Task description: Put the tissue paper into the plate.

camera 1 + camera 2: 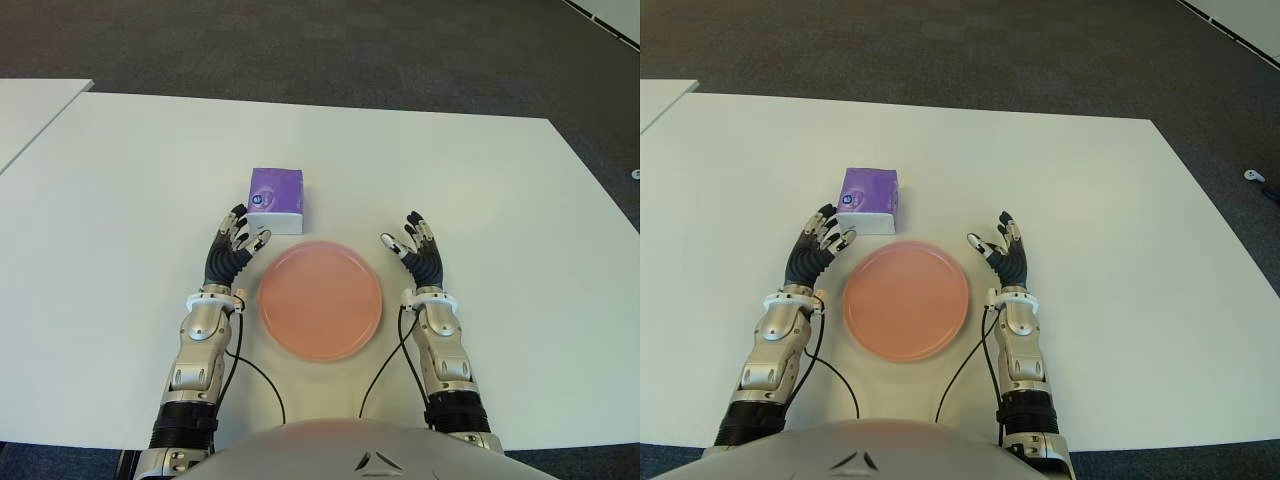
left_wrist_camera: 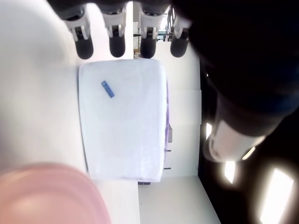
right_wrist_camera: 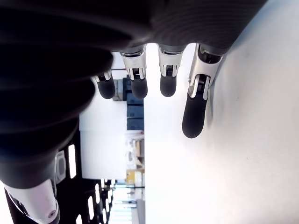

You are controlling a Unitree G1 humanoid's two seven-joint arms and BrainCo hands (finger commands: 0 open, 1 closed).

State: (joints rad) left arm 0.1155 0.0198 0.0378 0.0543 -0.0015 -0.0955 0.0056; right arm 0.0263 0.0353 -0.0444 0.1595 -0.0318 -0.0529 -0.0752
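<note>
Just past the left hand's point(image 1: 233, 243) fingertips sits one tissue pack point(image 1: 276, 200), purple on top with a white side facing the hand; some pale print shows on the purple top but it is too small to read, and the left wrist view shows only a small blue mark on the white side, with no legible words. The left hand holds nothing: its fingers point(image 2: 116, 43) are extended and loosely spread, their dark tips reaching toward the pack's near edge, and whether they touch it cannot be told. The thumb points inward toward the plate. To the inner side of that hand, between it and the right hand point(image 1: 412, 243), lies one round pink plate point(image 1: 320, 300), which is empty; its far rim comes near the pack without touching it. The pack stands on the white table point(image 1: 120, 200), outside the plate, slightly to the left-hand side of the plate's middle. The right hand shows just beside the plate's right rim, level with the left hand, with its fingers point(image 3: 193, 114) straight and a little apart and nothing in its grasp; only bare table lies beyond its tips. Two thin black cables point(image 1: 262, 380) run along the table from the wrists back toward the robot's body, one by each forearm, curving near the plate's near rim.
</note>
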